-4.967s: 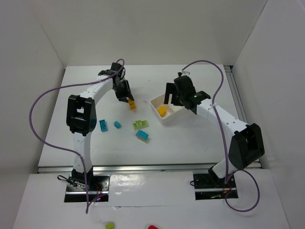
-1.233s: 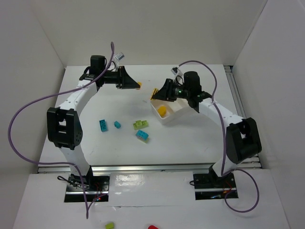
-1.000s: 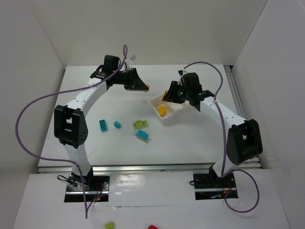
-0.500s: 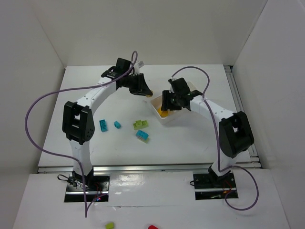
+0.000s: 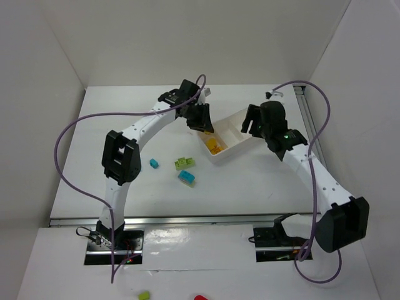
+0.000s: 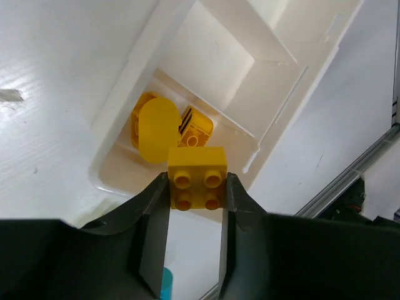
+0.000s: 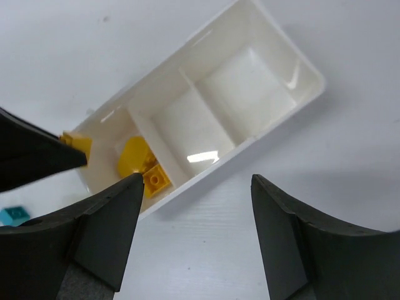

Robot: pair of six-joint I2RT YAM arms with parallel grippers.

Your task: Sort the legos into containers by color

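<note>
My left gripper (image 6: 197, 182) is shut on a yellow brick (image 6: 197, 169) and holds it above the near end compartment of the white tray (image 6: 142, 70). That compartment holds a rounded yellow piece (image 6: 156, 128) and a yellow brick (image 6: 199, 128). The other two compartments show nothing inside. My right gripper (image 7: 197, 206) is open and empty, above bare table beside the tray's long side (image 7: 294, 103). From above, the left gripper (image 5: 202, 125) is at the tray's left end (image 5: 232, 149) and the right gripper (image 5: 251, 122) is at its right side.
A lime green brick (image 5: 184, 162) and two cyan bricks (image 5: 154, 163) (image 5: 186, 177) lie on the table left of and below the tray. The left arm's elbow (image 5: 122, 161) hangs over the table's left part. White walls enclose the table.
My left gripper has carried the yellow brick rightward to above the tray's end compartment. My right gripper has pulled back from that compartment to the tray's right side, open.
</note>
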